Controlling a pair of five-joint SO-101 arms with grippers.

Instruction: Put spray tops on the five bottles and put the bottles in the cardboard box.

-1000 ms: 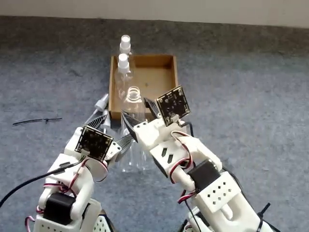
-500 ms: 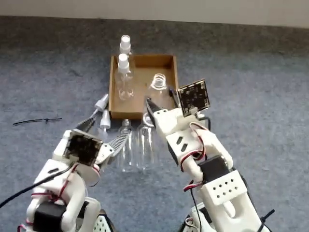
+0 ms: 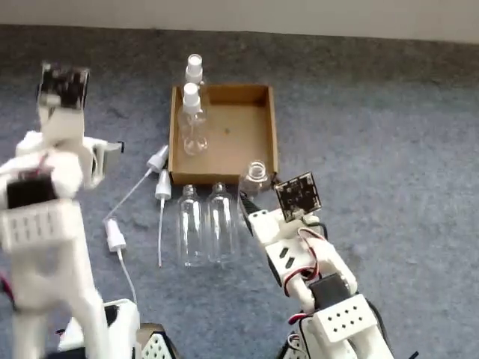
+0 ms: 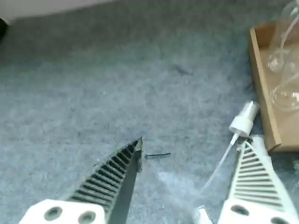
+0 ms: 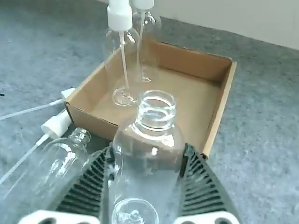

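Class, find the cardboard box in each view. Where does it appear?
High view: box upper centre, beyond two lying bottles.
Left wrist view: its wall, beside a loose spray top.
Right wrist view: box behind the held bottle.
Shared landmark: the capped bottle standing in it.

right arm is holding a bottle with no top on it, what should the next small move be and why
Probably bring the left gripper down onto the spray top lying beside the cardboard box. The bottle in the right gripper has a bare neck, and the left gripper hangs open over the carpet near that top, holding nothing.
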